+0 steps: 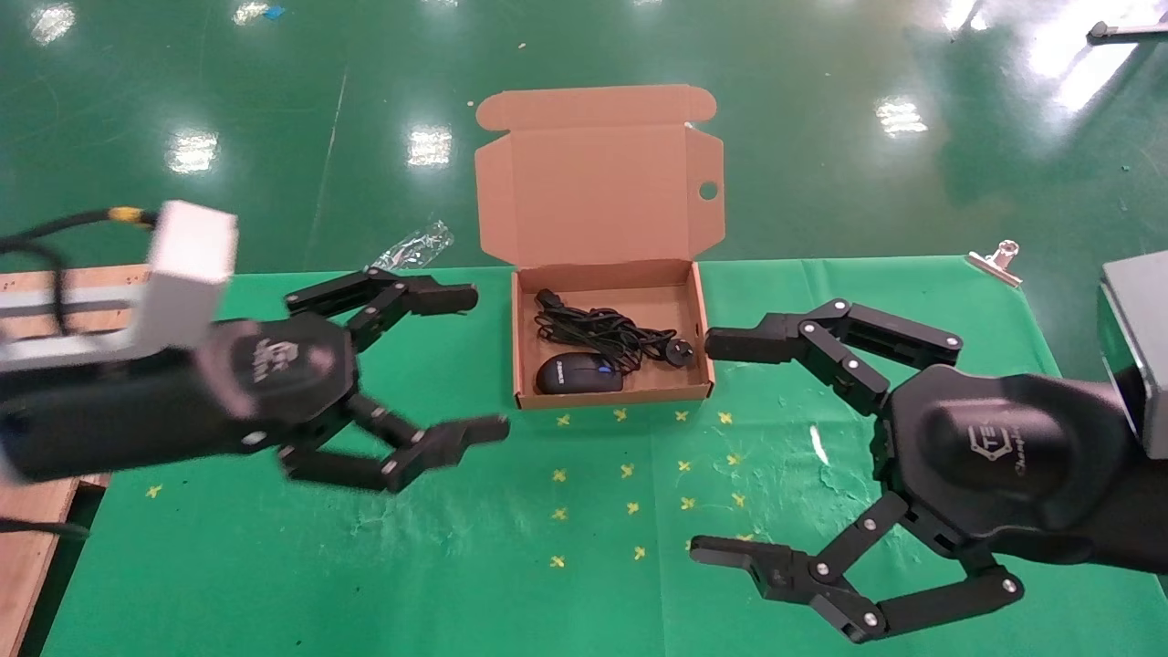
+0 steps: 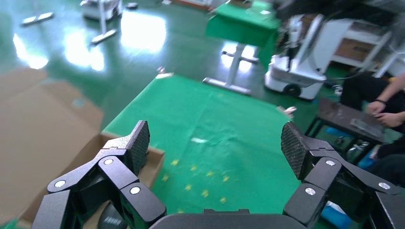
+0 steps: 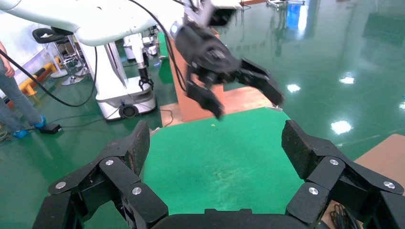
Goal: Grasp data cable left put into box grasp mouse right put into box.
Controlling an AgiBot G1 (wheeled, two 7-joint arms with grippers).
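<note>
Robotics lab: glossy green floor (image 1: 274, 91), wheeled robot base (image 3: 125, 98).

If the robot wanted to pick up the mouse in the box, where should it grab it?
Probably from above, fingers pinching the long sides of the mouse. It lies flat along the front wall of the box, so a side reach seems blocked, and the cable crowds in behind.

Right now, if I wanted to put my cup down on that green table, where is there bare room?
The widest bare stretch is the near half of the table, below the box and between the open left tool and open right tool. Inside the box it is crowded: the mouse and the data cable fill most of the floor.
</note>
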